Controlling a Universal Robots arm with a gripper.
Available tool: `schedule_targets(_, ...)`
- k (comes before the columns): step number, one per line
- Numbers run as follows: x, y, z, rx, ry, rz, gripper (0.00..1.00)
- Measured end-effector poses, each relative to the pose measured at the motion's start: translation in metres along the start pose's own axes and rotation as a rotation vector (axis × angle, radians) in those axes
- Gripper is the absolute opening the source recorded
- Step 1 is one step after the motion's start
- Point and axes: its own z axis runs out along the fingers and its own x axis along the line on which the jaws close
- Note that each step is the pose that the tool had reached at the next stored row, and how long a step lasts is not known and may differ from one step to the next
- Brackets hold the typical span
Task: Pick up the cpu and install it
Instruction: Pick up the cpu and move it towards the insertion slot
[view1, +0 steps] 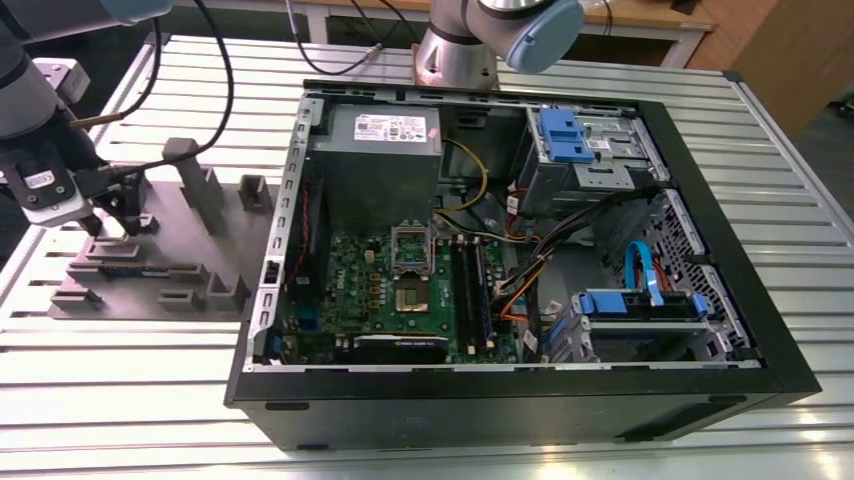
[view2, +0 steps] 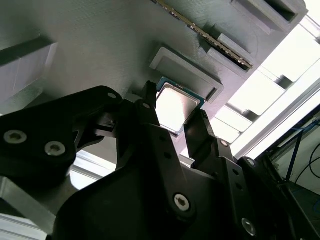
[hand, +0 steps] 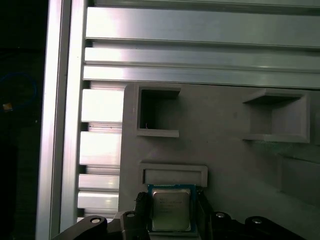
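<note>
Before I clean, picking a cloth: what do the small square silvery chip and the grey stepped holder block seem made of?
Small square silvery chip: likely metal top, satin, bright even sheen. Grey stepped holder block: probably matte plastic, no glare.

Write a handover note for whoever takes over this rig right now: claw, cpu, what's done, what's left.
Claw: down at the grey parts holder, right at the cpu. It grips the chip.
Cpu: lies flat on the grey parts holder beside a raised block, outside the open computer case.
Done: claw is positioned at the cpu.
Left: cpu not yet lifted, and not yet in the motherboard socket.
</note>
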Motion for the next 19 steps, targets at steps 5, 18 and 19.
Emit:
schedule_targets(5,0.0,0.0005,-0.0002,0.0063,0.0001,0.0,0.47)
schedule_targets(18,0.0009,0.0023,-0.0002,0.0139,0.0,0.0,0.47)
schedule_targets(19,0.0011,0.0025,-0.0001,0.0145,0.0,0.0,0.47)
